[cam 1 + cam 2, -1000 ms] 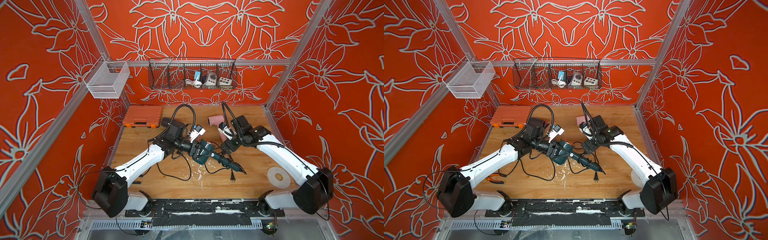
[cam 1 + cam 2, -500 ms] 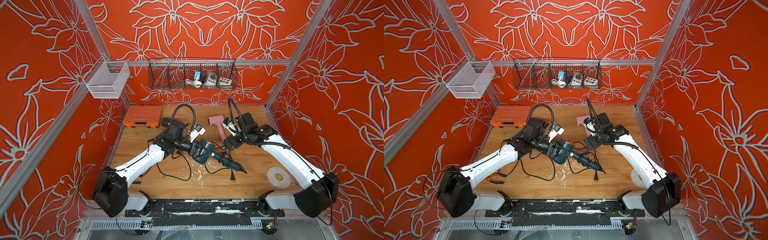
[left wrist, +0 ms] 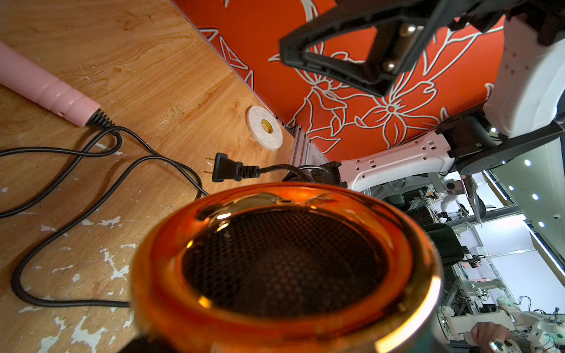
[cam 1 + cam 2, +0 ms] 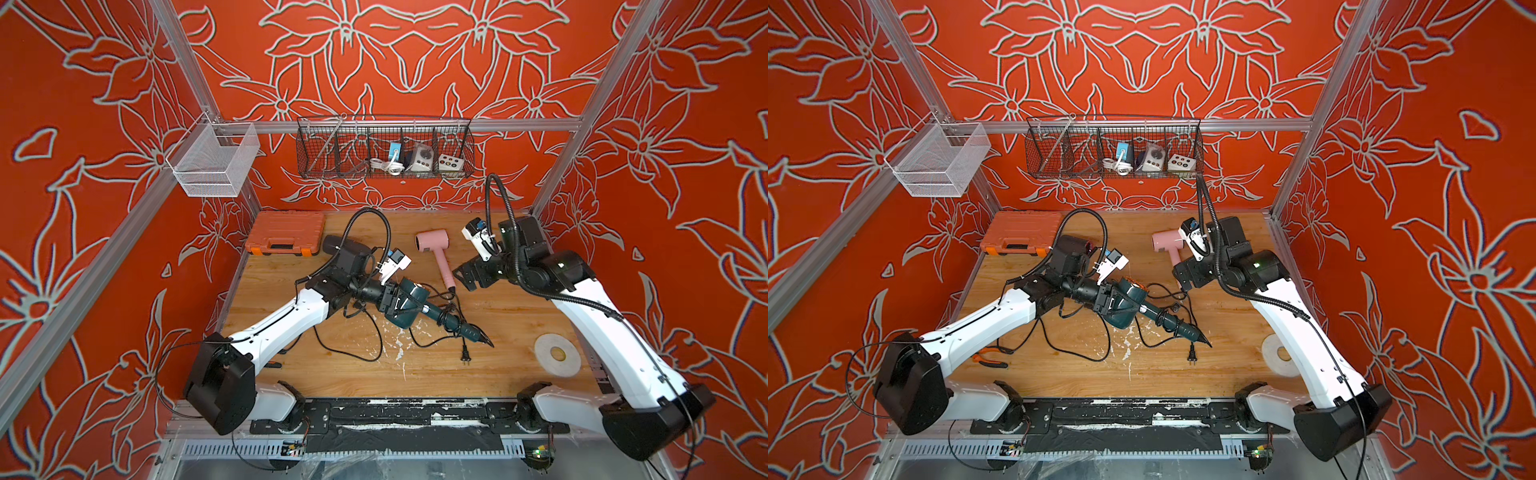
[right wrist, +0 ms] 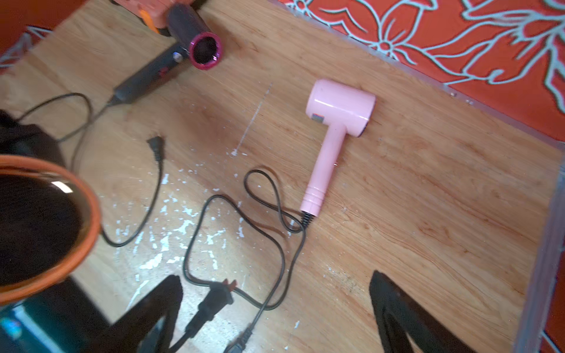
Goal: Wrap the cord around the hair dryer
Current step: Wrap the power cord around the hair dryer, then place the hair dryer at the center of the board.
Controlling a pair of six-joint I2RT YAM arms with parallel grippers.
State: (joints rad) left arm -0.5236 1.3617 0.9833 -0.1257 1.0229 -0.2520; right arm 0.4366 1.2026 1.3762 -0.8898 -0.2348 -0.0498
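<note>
The left gripper has its fingers clamped on the barrel of the dark teal hair dryer with a copper-coloured rim, holding it at the middle of the wooden tabletop. The dryer's long axis runs from the barrel out along the black handle toward the near right. I cannot tell whether the handle's tip rests on the wood.

The loose black cord lies in loops on the tabletop around and near the dryer. A black two-pin plug lies flat just on the near side of the handle tip.

The right gripper hovers empty with its fingers spread wide. It is to the far right of the handle, just beside the cord end of a pale pink hair dryer that lies flat.

From those fingers the slack cord and plug lie nearer and slightly left. The right arm is the free one and the closer one, so it looks best placed to take the cord. The pink dryer's cord crosses the same patch, so the wrong strand could be caught.

No brand can be read. A small sticker on the pink barrel is too small to make out.
</note>
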